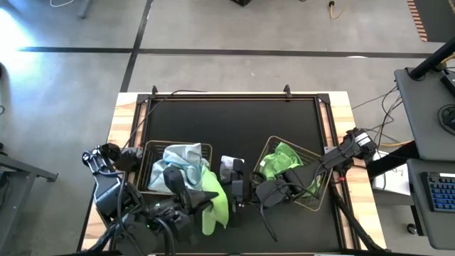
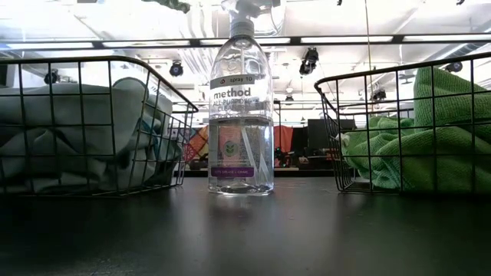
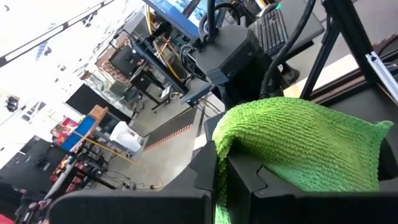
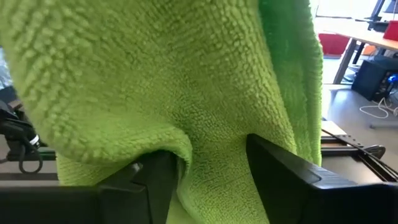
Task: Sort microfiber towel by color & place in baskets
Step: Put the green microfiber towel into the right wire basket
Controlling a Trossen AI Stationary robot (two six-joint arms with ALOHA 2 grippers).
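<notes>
My left hand (image 1: 206, 203) is clamped on a lime-green microfibre cloth (image 1: 215, 204) hanging beside the bronze wire basket (image 1: 149, 153) of pale-blue cloths (image 1: 183, 162), my right hand (image 1: 264, 193), fingers apart around green pile, sits between the two baskets: this cloth remains unsorted.

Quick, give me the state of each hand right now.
Left hand: shut on a green towel.
Right hand: open, its fingers on either side of a green towel fold between the two baskets.
</notes>
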